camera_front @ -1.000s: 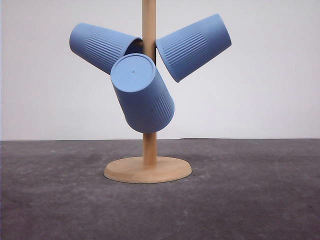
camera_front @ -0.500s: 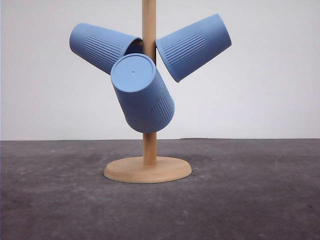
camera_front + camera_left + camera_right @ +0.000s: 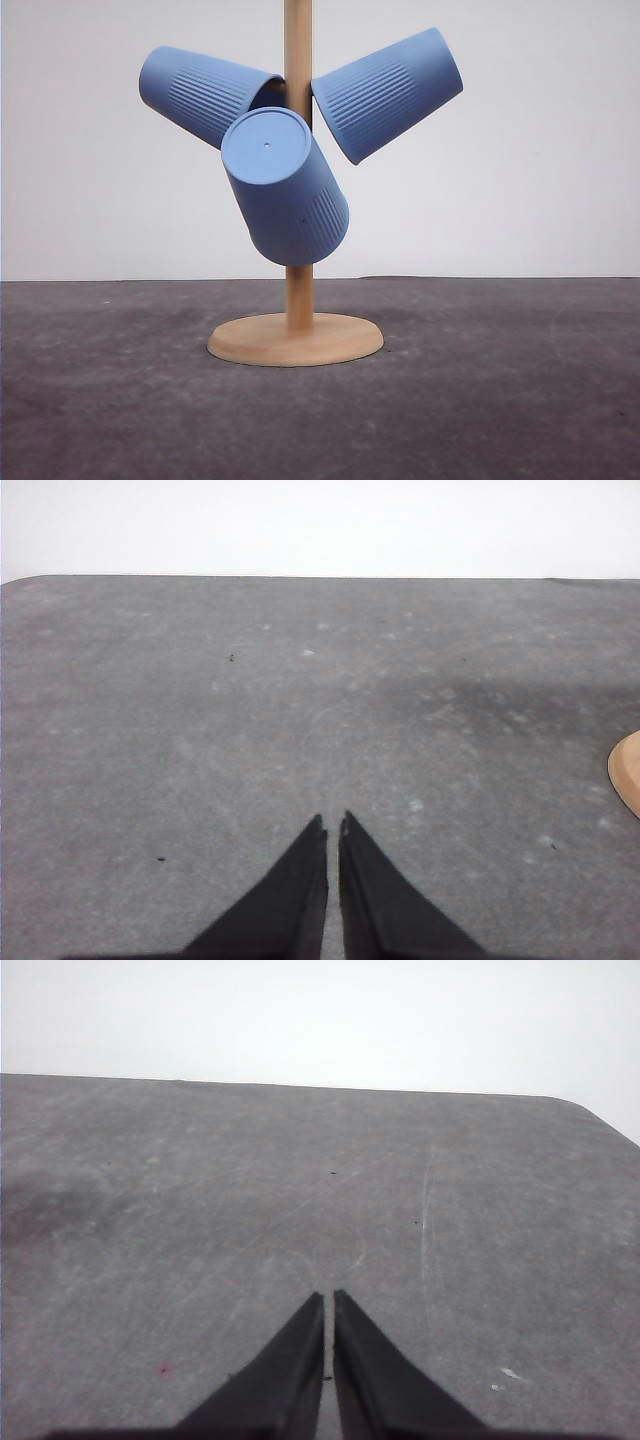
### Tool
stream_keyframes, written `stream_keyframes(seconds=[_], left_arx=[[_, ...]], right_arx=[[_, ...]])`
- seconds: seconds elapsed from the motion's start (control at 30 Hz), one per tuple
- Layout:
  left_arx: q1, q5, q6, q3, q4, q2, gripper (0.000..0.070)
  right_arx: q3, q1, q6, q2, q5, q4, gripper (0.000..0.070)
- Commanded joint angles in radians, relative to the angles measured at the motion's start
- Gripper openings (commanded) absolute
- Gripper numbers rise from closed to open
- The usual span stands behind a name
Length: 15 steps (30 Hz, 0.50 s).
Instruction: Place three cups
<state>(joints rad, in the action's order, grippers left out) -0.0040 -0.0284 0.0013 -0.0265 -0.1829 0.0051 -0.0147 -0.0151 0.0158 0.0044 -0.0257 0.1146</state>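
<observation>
Wooden stand (image 3: 296,340): three cups (image 3: 285,187) hung | left gripper (image 3: 332,826), right gripper (image 3: 329,1298) together

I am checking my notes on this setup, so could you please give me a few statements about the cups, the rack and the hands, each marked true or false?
1. All three cups hang on the wooden cup tree. True.
2. The front cup shows its flat base to the front camera. True.
3. The left hand grips a cup. False: it is shut on nothing, above bare table.
4. The upper right cup stands upright on the table. False: it hangs tilted on the rack.
5. The right hand is wide open. False: its fingers are shut.
6. The upper left cup is ribbed. True.
</observation>
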Motion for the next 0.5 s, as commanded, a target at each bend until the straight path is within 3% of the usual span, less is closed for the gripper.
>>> stream_keyframes(seconds=[0.0,0.47], left_arx=[[0.001,-0.007,0.009,0.013,-0.005,-0.002,0.0000],[0.001,-0.007,0.009,0.013,-0.005,-0.002,0.0000]], right_arx=[[0.002,-0.001,0.010,-0.001,0.000,-0.013,0.0015],[0.002,-0.001,0.010,-0.001,0.000,-0.013,0.0015]])
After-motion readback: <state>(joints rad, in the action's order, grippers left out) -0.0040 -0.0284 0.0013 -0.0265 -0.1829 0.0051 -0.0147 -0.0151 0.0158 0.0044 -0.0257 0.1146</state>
